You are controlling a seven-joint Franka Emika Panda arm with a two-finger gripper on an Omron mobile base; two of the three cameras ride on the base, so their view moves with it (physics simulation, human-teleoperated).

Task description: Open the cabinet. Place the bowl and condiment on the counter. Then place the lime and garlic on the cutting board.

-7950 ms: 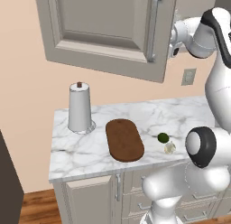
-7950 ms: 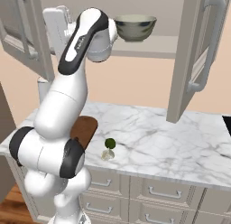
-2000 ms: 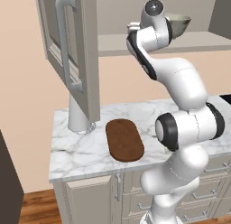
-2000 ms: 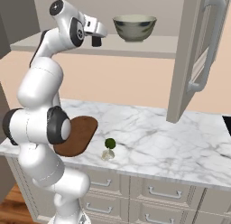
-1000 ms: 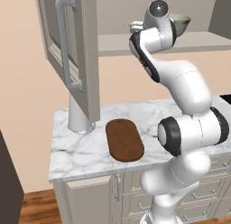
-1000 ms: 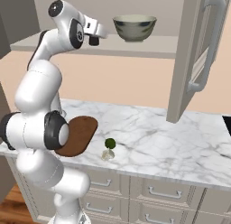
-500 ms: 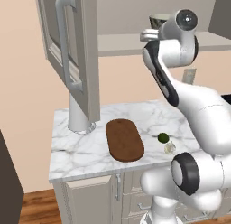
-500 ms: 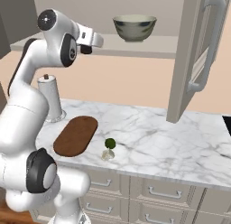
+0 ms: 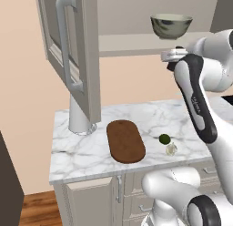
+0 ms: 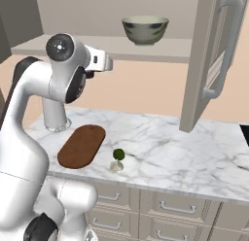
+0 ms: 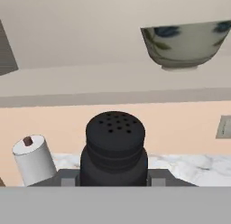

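Note:
The hand view has the condiment (image 11: 115, 148), a dark shaker bottle with a holed top, upright between my gripper (image 11: 113, 179) jaws, which are shut on it. From the base views, my gripper (image 9: 170, 54) (image 10: 105, 63) hangs in the air just below the cabinet shelf, left of the bowl (image 9: 171, 25) (image 10: 145, 29) (image 11: 185, 42), which stands on that shelf. Both cabinet doors (image 9: 75, 52) (image 10: 214, 60) are open. Below on the counter (image 9: 73, 152) (image 10: 194, 157) lies the cutting board (image 9: 126, 141) (image 10: 81, 145), with the lime (image 9: 164, 138) (image 10: 118, 154) and garlic (image 9: 171, 149) (image 10: 115, 165) beside it.
A white paper-towel roll (image 9: 79, 118) (image 10: 54, 116) (image 11: 32, 160) stands at the back of the counter near the left door. A wall outlet (image 11: 224, 127) sits on the backsplash. Drawer units (image 10: 165, 208) run under the counter.
My hand has drawn back from the shelf and dropped below its edge with the condiment in it. The upper arm has swung round. The bowl has not moved.

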